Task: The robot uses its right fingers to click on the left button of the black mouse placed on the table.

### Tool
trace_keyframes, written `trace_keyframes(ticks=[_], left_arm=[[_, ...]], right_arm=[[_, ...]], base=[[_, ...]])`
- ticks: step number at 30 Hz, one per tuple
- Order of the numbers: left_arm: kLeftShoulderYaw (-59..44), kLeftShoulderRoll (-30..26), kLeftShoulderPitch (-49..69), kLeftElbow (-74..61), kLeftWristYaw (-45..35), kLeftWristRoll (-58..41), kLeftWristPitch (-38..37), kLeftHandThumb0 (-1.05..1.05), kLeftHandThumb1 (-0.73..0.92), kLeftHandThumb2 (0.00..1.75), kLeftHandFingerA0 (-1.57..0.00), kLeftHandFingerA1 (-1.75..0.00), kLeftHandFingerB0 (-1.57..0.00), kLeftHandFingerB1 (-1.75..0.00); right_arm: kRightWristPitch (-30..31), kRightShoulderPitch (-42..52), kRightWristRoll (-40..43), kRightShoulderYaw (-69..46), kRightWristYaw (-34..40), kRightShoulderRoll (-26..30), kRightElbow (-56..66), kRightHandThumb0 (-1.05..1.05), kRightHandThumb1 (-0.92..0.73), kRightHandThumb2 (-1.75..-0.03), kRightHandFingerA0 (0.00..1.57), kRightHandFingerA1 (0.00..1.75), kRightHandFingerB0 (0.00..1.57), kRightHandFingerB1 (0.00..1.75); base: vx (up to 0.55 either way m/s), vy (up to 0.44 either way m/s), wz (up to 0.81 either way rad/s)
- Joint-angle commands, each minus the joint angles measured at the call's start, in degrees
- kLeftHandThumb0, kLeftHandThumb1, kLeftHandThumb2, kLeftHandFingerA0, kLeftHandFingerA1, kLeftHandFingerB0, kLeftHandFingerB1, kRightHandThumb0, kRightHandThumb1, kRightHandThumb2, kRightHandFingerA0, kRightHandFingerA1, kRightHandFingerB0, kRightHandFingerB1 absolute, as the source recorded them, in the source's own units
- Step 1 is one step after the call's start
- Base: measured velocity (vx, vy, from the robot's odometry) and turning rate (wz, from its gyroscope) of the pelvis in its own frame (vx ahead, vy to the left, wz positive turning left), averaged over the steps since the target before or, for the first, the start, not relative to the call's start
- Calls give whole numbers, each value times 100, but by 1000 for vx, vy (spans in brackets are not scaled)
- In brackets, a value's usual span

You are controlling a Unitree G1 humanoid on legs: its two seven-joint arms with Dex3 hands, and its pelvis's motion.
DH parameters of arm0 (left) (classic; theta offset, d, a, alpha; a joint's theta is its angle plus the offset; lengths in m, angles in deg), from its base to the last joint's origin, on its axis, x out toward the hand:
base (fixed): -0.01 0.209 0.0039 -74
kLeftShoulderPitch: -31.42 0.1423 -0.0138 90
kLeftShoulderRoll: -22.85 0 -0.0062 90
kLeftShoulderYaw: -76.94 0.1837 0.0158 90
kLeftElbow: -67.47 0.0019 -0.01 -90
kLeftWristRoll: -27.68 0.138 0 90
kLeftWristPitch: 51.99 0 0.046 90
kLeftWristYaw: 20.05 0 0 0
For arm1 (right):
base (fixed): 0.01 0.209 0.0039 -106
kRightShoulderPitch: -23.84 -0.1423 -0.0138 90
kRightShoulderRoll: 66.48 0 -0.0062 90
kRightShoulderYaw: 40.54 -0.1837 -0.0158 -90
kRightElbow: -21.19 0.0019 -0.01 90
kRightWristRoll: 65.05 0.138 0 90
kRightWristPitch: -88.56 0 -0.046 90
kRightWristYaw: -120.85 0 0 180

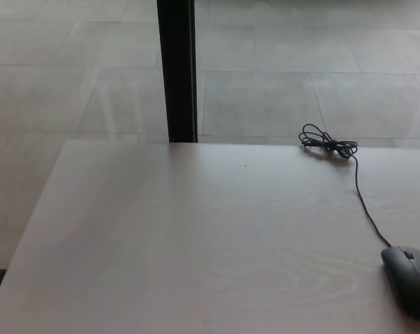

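A pale tiled floor (279, 83) is filling the upper part of the head view, with a black vertical post (176, 69) standing on it just behind the table's far edge. Below it, a light wood-grain table (196, 243) is taking up most of the frame, bare across its left and centre. Along its right side a thin black cable (363, 198) is running from a knotted bundle of cable (328, 145) at the far edge down toward the near right corner. There the black mouse (410, 280) is sitting on the tabletop, nose pointing away from the robot, partly cut off by the right edge of the picture; a scroll wheel is showing between its two buttons, and the left button is lying on the side nearer the table's centre. Neither the left hand nor the right hand is appearing in the frame, so whether their fingers are spread or closed cannot be told. Judging by this, the task is looking barely begun: nothing is touching the mouse, and the whole reach, the lowering of a right finger onto the left button and the click itself are remaining. No brand, label or writing is readable on the mouse, cable or table.
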Motion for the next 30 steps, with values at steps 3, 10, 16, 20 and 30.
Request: trace_keyframes(ticks=[3,10,16,20,30], left_arm=[[-15,-139,-47,41,76,-291,-266,-54,63,59,-79,-55,-71,-53],[81,-117,50,-15,7,-294,-467,-56,65,59,-75,-56,-68,-53],[91,-146,27,-24,-47,-405,-457,-56,64,60,-75,-56,-64,-50],[47,-166,-64,80,-5,-493,-379,-53,62,59,-77,-55,-68,-52],[111,-156,-40,39,-36,-455,-401,-54,64,60,-76,-56,-70,-54]], right_arm=[[1139,-386,371,-451,726,594,-359,-20,-63,-61,80,159,72,98],[755,-1037,739,-500,446,833,47,-17,-67,-59,78,107,32,41],[674,-1363,203,692,173,952,1261,-22,-69,-61,83,166,40,37],[-482,-1458,-599,1824,277,761,1687,-29,-65,-59,70,49,46,34],[-1404,-1281,-2019,3913,-201,1541,1656,-56,-67,-60,52,55,42,38]], base=[[0,0,0],[0,0,0],[0,0,0],[0,0,0],[0,0,0]])
